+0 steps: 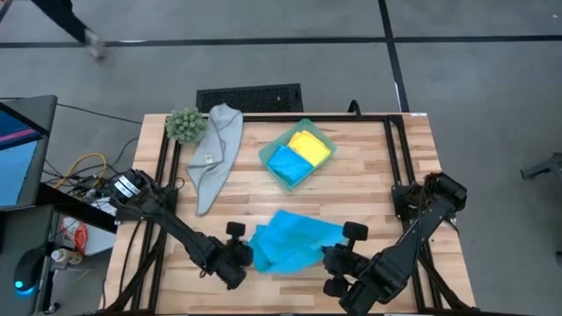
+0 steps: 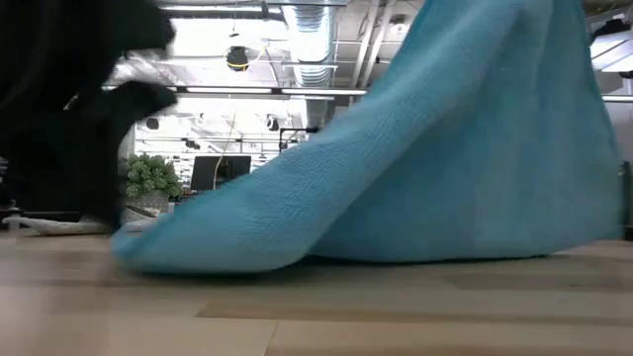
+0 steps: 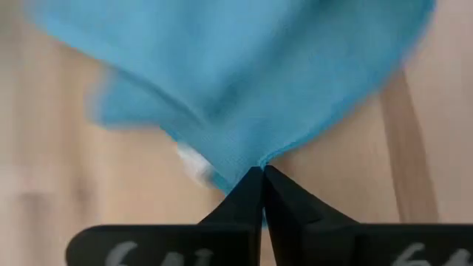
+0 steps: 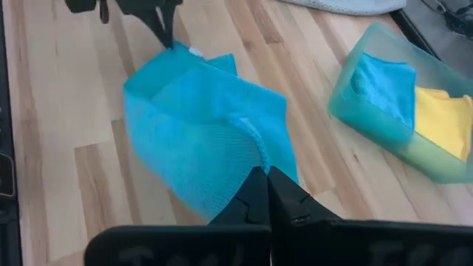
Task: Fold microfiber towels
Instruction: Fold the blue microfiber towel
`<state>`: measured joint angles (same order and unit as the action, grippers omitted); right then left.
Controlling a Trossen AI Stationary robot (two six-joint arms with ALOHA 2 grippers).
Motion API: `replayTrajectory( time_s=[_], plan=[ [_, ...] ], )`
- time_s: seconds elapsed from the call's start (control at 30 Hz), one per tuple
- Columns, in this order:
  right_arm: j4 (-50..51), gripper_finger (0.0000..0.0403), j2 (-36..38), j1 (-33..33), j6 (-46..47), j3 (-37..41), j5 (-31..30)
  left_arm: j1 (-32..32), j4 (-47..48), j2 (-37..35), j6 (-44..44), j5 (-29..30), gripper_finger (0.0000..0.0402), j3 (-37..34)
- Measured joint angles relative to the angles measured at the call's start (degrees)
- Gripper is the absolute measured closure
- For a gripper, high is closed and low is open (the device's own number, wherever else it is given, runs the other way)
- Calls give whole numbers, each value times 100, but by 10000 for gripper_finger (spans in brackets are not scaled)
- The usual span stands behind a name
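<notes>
While both arms are working at the near edge of the table, the left gripper (image 1: 239, 262) is pinching one end of the blue towel (image 1: 294, 240) and the right gripper (image 1: 332, 260) is pinching the other. Cloth is bunching between the two claws, with its long axis running from one to the other and most of its bulk spreading away from them toward the tray (image 1: 277, 172). Neither arm is nearer; each is already touching its own corner. I'd guess the coming move is spreading it flat.
</notes>
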<state>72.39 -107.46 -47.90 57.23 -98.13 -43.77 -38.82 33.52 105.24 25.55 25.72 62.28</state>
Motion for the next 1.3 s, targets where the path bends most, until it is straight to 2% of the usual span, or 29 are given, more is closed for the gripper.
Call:
replayTrajectory(
  time_s=[0.17, 0.3, 0.37, 0.43, 0.47, 0.57, 0.77, 0.9, 1.03, 1.13, 1.3],
  plan=[
    [511, 400, 186, -96, 559, 0, -470, -302, 2154, -111, 921, 902, 401, 1273],
    [1454, 400, 271, -123, 1443, 0, -777, -471, 3978, -125, 1703, 1720, 401, 2232],
    [1795, 400, 265, -121, 1864, 16, -856, -507, 4903, -113, 2191, 1947, 401, 2599],
    [1694, 400, 296, -118, 1712, 145, -1068, -541, 5576, -114, 2598, 2078, 401, 2931],
    [1741, 400, 320, -120, 1715, 207, -1189, -541, 5671, -129, 2704, 2145, 401, 3033],
    [1778, 400, 412, -13, 1771, 364, -1513, -441, 5591, -287, 2288, 2244, 401, 3071],
    [1777, 400, 535, 360, 1729, 683, -2149, 194, 5649, -379, 2214, 2340, 401, 2956],
    [1757, 401, 537, 722, 953, 739, -2146, 603, 5647, -466, 1925, 2546, 401, 2841],
    [1758, 401, 898, 927, 446, 616, -2254, 895, 5648, -755, 1834, 2932, 401, 3146],
    [1629, 401, 1347, 680, -201, 431, -2233, 805, 5570, -1013, 1698, 3019, 401, 3575],
    [478, 401, 2113, -270, -1543, 324, -1865, 83, 4789, -1570, 984, 3103, 401, 4210]
  ],
)
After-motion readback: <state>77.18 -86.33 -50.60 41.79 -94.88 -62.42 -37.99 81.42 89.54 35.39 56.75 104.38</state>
